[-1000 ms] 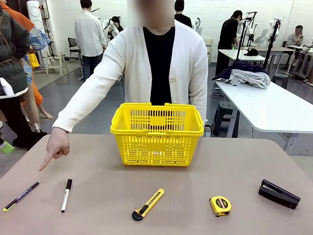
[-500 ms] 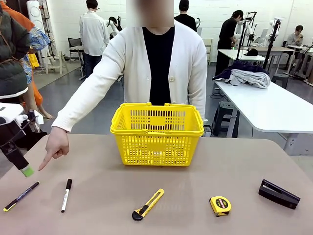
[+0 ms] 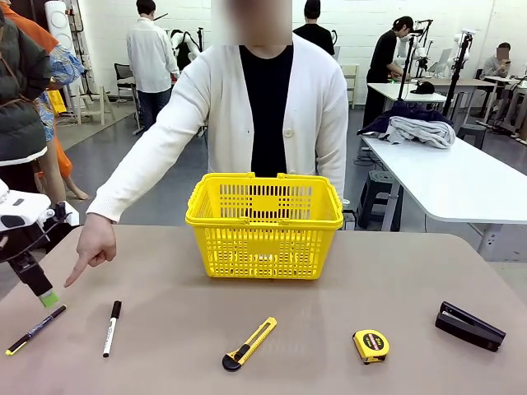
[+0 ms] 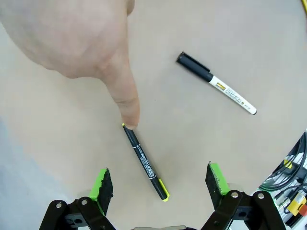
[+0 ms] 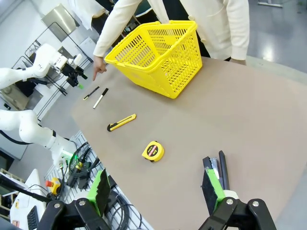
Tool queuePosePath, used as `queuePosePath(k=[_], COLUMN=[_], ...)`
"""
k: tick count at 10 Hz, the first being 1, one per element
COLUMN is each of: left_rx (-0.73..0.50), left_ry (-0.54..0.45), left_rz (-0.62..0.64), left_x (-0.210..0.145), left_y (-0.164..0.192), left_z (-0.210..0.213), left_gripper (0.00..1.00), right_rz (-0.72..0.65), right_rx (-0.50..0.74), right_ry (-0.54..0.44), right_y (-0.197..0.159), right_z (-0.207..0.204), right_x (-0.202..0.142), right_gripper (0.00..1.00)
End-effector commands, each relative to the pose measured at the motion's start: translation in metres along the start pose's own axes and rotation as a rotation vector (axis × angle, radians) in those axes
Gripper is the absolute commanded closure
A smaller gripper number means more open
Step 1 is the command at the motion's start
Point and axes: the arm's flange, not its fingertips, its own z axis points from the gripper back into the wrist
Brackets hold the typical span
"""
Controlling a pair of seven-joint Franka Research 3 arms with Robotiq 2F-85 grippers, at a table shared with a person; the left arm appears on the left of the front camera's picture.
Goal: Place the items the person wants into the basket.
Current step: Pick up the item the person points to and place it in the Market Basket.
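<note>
Left gripper (image 4: 159, 178): jaws apart, holding nothing, poised above the near left corner of the counter (image 3: 329, 300). In the left wrist view the pen (image 4: 145, 163) lies on the counter between the two green pads, set diagonally. Its yellow-clipped end is nearer the gripper and its yellowish tip points away. In the front view the gripper (image 3: 47, 298) hangs just above the pen (image 3: 34, 329), close to the left edge.

The person's hand (image 3: 95, 247) points down at the pen. In the wrist view the index fingertip (image 4: 128, 117) meets the pen's far tip; whether it touches cannot be told.

Right gripper (image 5: 156, 184): jaws apart, holding nothing, high over the near right corner, with the stapler (image 5: 221, 170) beside one pad.

Writing: white print runs along the pen barrel, and the marker (image 4: 216, 82) carries a yellowish block and dark print. Neither is legible. The tape measure (image 3: 370, 346) shows a round face label, too small to read.

Layout: the marker lies just right of the pen, apart from it, with bare counter between. The knife (image 3: 249, 343) and tape measure lie along the near edge, and the stapler sits toward the right edge. The basket (image 3: 263, 222) stands upright at the middle of the far edge, in front of the person (image 3: 268, 99). A broad band of bare counter separates it from the row of tools.
</note>
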Motion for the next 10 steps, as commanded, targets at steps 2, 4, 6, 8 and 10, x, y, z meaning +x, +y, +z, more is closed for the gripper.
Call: queuePosePath(k=[2,4,6,8,10], left_rx=[0.003,0.026,0.040,0.047,0.047], left_ry=[0.021,0.026,0.026,0.032,0.033], left_rz=[0.011,0.020,0.021,0.015,0.015], left_x=[-0.025,-0.030,-0.035,-0.039,-0.041], left_y=[-0.016,-0.007,-0.006,-0.009,-0.011], left_z=[-0.037,-0.052,-0.061,-0.071,-0.076], left_gripper=[0.00,0.00,0.00,0.00,0.00], right_rz=[0.015,0.015,0.015,0.015,0.015], right_rx=[0.011,0.011,0.011,0.011,0.011], right_ry=[-0.021,-0.021,-0.021,-0.021,-0.021], right_y=[-0.002,-0.002,-0.002,-0.002,-0.002], right_z=[0.000,0.000,0.000,0.000,0.000], right_x=[0.002,0.002,0.002,0.002,0.002], right_gripper=[0.00,0.00,0.00,0.00,0.00])
